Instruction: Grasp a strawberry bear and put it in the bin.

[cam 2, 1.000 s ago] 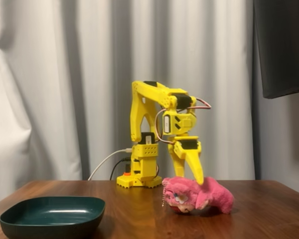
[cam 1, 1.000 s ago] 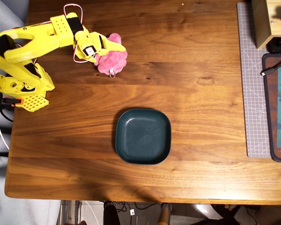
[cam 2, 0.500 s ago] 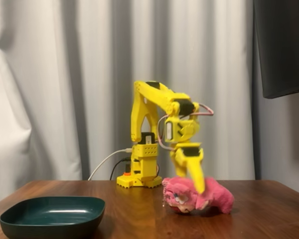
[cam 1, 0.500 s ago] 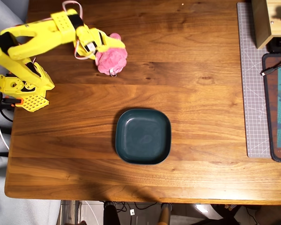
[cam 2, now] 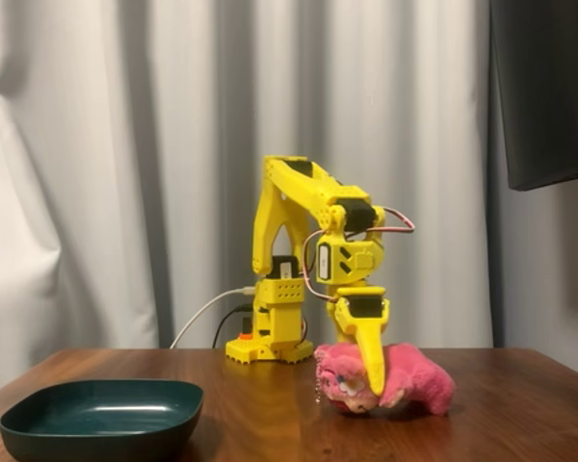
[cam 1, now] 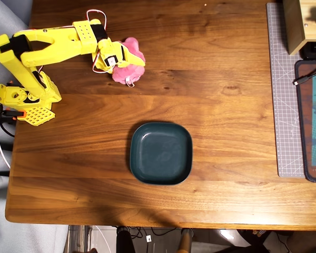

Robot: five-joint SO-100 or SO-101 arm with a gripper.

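From above, the bear (cam 1: 129,66) lies near the far left corner of the table (cam 1: 226,105), just out from the arm's base (cam 1: 26,100). The gripper (cam 1: 127,57) reaches over it from the left of this view, a yellow finger (cam 1: 130,56) crossing the pink fur, so it looks placed to straddle the plush for a pinch. The bin (cam 1: 160,153) sits well apart, toward the middle of the table and nearer the front edge; it is empty, so the carry has not begun. Only this view shows the real gap between bear and bin, and the grey mat (cam 1: 284,89) along the right edge.

From the side, the bear (cam 2: 405,375) rests flat on the table (cam 2: 520,414), face turned toward the bin (cam 2: 96,414). The gripper (cam 2: 374,383) points straight down, one finger (cam 2: 371,356) pressed in front of the plush. This view shows the height: the tips are down at the bear's level, and the bear is not lifted. I cannot tell in either view whether the jaws have closed on it; the second finger is hidden. Curtains (cam 2: 125,173) hang behind.
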